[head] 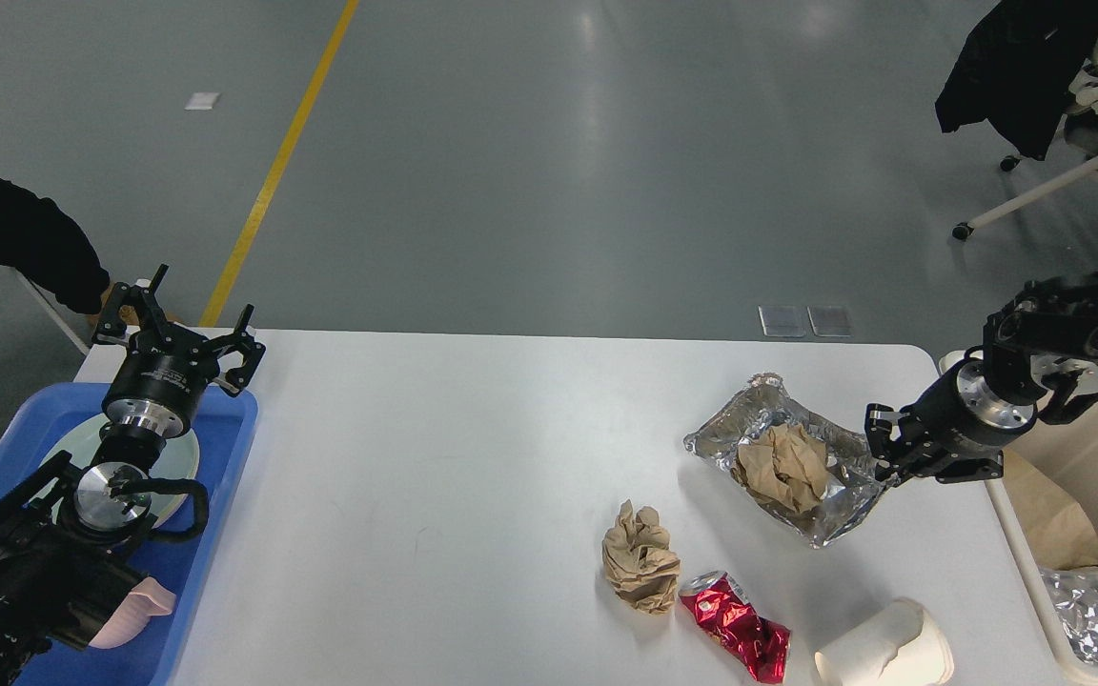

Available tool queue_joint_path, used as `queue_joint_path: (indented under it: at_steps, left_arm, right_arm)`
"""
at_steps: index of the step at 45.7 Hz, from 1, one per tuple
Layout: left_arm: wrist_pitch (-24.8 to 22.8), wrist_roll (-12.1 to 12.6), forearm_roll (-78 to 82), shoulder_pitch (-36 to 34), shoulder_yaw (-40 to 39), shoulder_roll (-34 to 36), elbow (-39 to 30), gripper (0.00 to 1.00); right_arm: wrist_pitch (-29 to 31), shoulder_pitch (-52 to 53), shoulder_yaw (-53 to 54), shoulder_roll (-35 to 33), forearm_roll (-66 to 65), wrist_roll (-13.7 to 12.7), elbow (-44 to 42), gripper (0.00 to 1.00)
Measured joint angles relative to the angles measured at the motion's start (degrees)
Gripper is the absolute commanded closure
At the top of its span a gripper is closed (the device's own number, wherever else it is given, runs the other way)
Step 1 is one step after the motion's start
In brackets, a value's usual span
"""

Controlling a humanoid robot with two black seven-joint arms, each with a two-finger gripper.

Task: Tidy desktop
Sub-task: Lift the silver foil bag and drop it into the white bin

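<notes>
The white desktop fills the middle of the head view. My right gripper is shut on the right edge of a crumpled foil tray and holds it lifted above the desktop's right part; a brown paper wad lies in the tray. On the desktop lie a second brown paper wad, a crushed red can and a tipped white paper cup. My left gripper is open and empty above the far end of the blue tray.
The blue tray holds a pale plate and a pink item. A cream bin at the right edge holds brown paper and foil. A person's dark sleeve is at far left. A chair stands at top right.
</notes>
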Motion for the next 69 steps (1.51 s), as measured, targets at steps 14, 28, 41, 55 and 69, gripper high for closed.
queue_joint_path:
  at_steps: [14, 28, 41, 55, 69]
  left_arm:
    - [0.0, 0.0, 0.0, 0.0, 0.0, 0.0, 0.0, 0.04]
    - [0.0, 0.0, 0.0, 0.0, 0.0, 0.0, 0.0, 0.04]
    - [0.0, 0.0, 0.0, 0.0, 0.0, 0.0, 0.0, 0.04]
    - [0.0, 0.0, 0.0, 0.0, 0.0, 0.0, 0.0, 0.04]
    - [0.0, 0.0, 0.0, 0.0, 0.0, 0.0, 0.0, 0.04]
  right_arm:
    - [10.26, 8.7, -0.2, -3.57, -2.43, -0.07, 5.09, 1.0]
    - [14.77, 21.92, -1.98, -6.16, -2.51, -0.1, 9.85, 1.0]
    - [14.8, 32.41, -6.69, -6.41, -2.71, -0.1, 10.03, 1.0]
    - [14.8, 37.49, -7.05, -6.39, -3.36, -0.02, 10.03, 1.0]
    - [14.8, 38.72, -7.26, -6.57, -3.4, -0.01, 9.93, 1.0]
